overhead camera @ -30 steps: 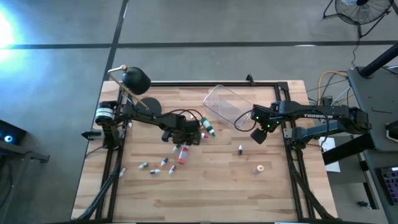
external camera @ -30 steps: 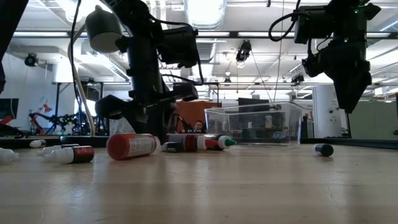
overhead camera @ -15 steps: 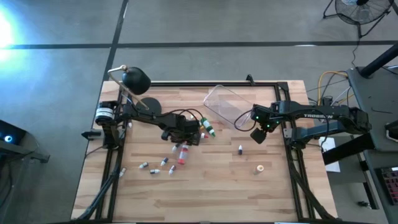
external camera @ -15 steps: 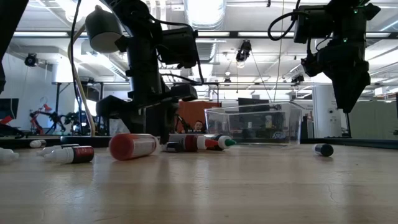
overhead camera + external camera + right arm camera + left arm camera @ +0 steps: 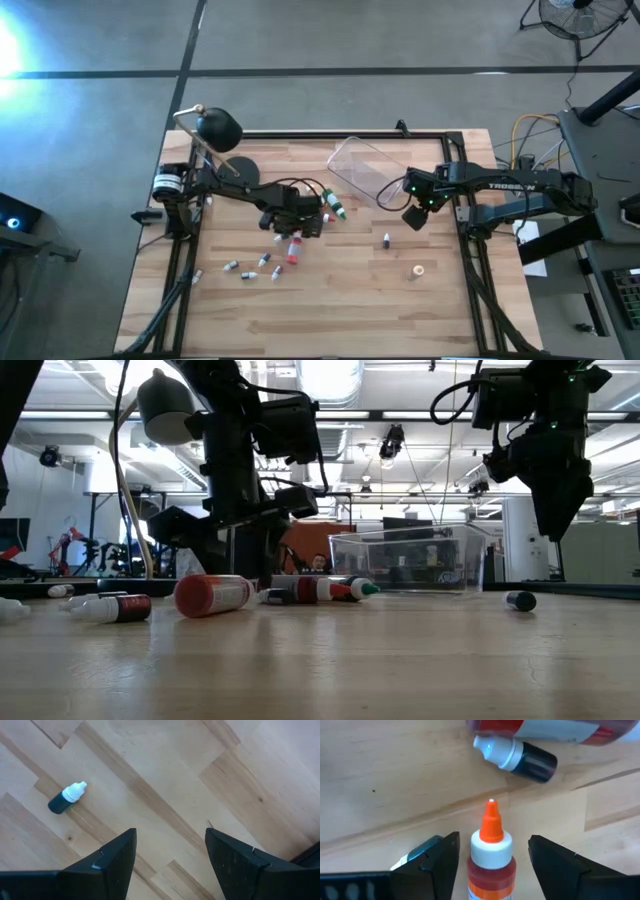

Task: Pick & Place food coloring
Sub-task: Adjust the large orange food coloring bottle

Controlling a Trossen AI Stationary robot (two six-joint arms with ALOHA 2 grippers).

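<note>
Judging by the spread of food colouring bottles (image 5: pixel 262 262) on the wooden table (image 5: pixel 340 310), the left gripper (image 5: pixel 492 855) should drop squarely before squeezing. Its fingers stand apart, flanking an orange-tipped red bottle (image 5: pixel 491 855) without clamping it. The right gripper (image 5: pixel 170 855) waits at three o'clock, fingers apart, empty, near a dark bottle (image 5: pixel 67 798)

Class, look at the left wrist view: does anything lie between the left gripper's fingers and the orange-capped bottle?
Nothing visible does. The orange-capped bottle sits directly between the open fingers of the left gripper, with bare wood on each side. A dark bottle with a white cap lies beyond its tip, clear of the gripper.
</note>
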